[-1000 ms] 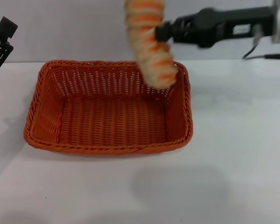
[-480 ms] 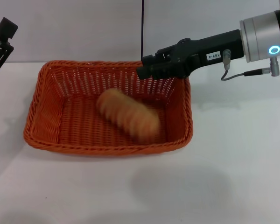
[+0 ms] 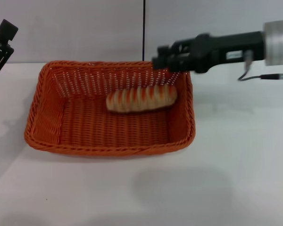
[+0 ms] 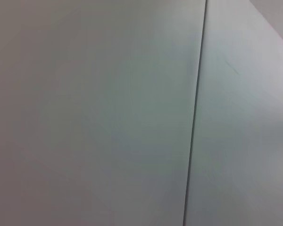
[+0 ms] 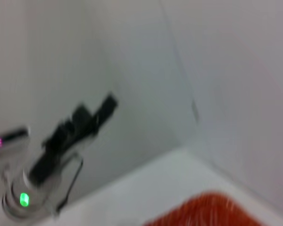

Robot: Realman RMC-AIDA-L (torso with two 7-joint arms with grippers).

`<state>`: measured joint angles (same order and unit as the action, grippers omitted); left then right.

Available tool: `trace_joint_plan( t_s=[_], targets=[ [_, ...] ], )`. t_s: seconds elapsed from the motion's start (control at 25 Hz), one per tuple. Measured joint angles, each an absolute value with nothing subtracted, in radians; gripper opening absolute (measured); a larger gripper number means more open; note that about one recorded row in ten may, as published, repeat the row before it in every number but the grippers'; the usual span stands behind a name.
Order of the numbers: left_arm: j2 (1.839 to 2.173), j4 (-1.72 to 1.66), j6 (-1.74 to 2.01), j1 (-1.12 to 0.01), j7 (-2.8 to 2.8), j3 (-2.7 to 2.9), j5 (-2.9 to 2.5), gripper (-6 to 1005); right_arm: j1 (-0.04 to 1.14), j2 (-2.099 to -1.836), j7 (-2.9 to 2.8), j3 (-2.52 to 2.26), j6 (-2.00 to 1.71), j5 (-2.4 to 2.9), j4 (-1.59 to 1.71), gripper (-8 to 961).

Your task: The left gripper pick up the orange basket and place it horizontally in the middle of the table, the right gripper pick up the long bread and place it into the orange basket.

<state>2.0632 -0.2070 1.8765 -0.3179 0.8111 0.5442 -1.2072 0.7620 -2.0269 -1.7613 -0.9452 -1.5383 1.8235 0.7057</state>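
The orange basket (image 3: 47,117) sits lengthwise across the middle of the white table (image 3: 236,165); one corner of the basket (image 5: 210,209) also shows in the right wrist view. The long bread (image 3: 141,98), striped cream and orange-brown, lies on its side inside the basket, near the far wall and toward the right. My right gripper (image 3: 160,59) hovers open just above the basket's far right rim, holding nothing and clear of the bread. My left gripper (image 3: 0,44) is parked high at the far left, away from the basket. It appears far off as the left gripper (image 5: 95,107), open and empty.
A grey wall with a dark vertical seam (image 3: 144,28) rises behind the table. The left wrist view holds only that wall and seam (image 4: 195,117). Bare white tabletop stretches in front of the basket and to its right.
The bread left the right gripper, dropped into the basket, rolled and settled lying crosswise near the far wall. The right gripper moved down slightly. The left arm stayed still.
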Motion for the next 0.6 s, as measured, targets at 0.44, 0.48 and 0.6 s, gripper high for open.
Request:
trace_joint_plan(
  t_s=[0.44, 0.48, 0.6],
  targets=[
    [2.063, -0.192, 1.876, -0.315, 0.809, 0.466, -1.206, 797, 0.504, -2.036, -1.401, -0.753, -1.558, 1.434, 0.649, 470],
    [2.063, -0.188, 1.874, -0.314, 0.807, 0.447, -1.206, 797, 0.486, -2.037, -1.355, -0.731, -1.559, 1.396, 0.623, 470],
    [2.063, -0.179, 1.867, -0.306, 0.802, 0.389, -1.206, 797, 0.428, -2.040, -1.139, -0.636, -1.565, 1.247, 0.497, 470]
  ],
)
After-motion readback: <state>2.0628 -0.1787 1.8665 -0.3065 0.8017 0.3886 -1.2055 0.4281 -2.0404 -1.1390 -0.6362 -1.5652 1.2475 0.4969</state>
